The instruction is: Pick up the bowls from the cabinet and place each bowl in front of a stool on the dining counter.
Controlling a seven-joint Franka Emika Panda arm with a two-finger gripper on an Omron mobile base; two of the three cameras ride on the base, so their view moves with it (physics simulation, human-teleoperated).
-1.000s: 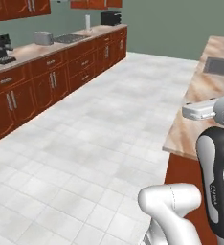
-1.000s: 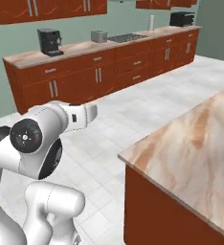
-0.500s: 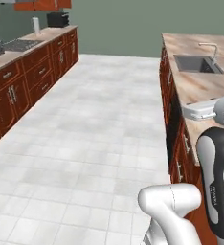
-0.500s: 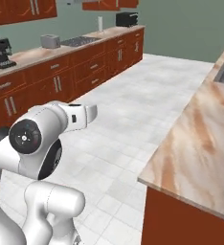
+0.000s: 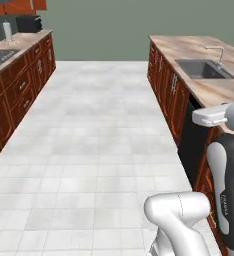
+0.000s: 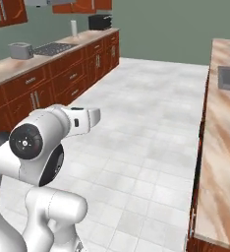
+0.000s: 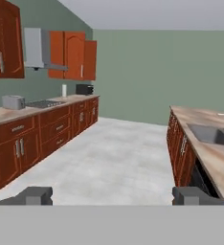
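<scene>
In the hand view my gripper (image 7: 114, 196) is open, its two dark fingertips (image 7: 37, 195) far apart with nothing between them, held level above the tiled floor. Red-brown wall cabinets (image 7: 75, 55) hang high on the left wall, and the farthest door looks swung out. The bowls and the stool are out of view. The marble-topped dining counter (image 5: 189, 50) with its sink runs along the right side (image 6: 220, 147) and shows in the hand view too (image 7: 214, 153).
Low red-brown drawer cabinets (image 5: 19, 85) line the left wall under a marble top with a black cooktop (image 6: 50, 48), a toaster (image 6: 19, 50), a paper-towel roll (image 6: 73, 28) and a black appliance (image 6: 100, 21). A wide tiled aisle (image 5: 99, 130) lies between the counters.
The whole picture has swung: the camera moved with the base. The cooktop counter slid to the left edge and the sink counter came in on the right. The arm keeps its pose, gripper still open.
</scene>
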